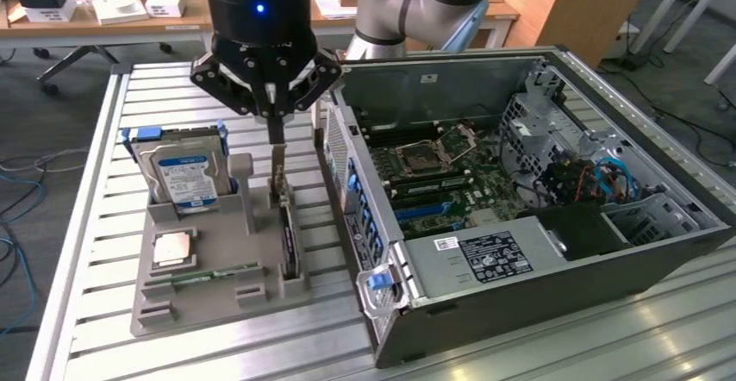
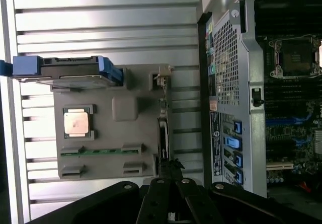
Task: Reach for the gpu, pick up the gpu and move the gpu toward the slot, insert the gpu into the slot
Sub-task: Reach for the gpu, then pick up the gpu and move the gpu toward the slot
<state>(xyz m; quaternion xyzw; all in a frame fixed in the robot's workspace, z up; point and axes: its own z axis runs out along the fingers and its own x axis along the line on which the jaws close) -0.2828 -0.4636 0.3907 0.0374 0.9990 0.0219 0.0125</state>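
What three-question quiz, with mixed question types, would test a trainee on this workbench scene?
1. True or false: the gpu stands on edge in the grey holder.
2. The gripper, shut, hovers nearest which item? A. hard drive B. gpu C. CPU chip
3. Fill in: the open computer case stands on the exterior view's ____ of the holder.
Key: 1 true; 2 B; 3 right.

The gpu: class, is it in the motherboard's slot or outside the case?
Out. The gpu stands on edge in the grey holder, beside the open case.
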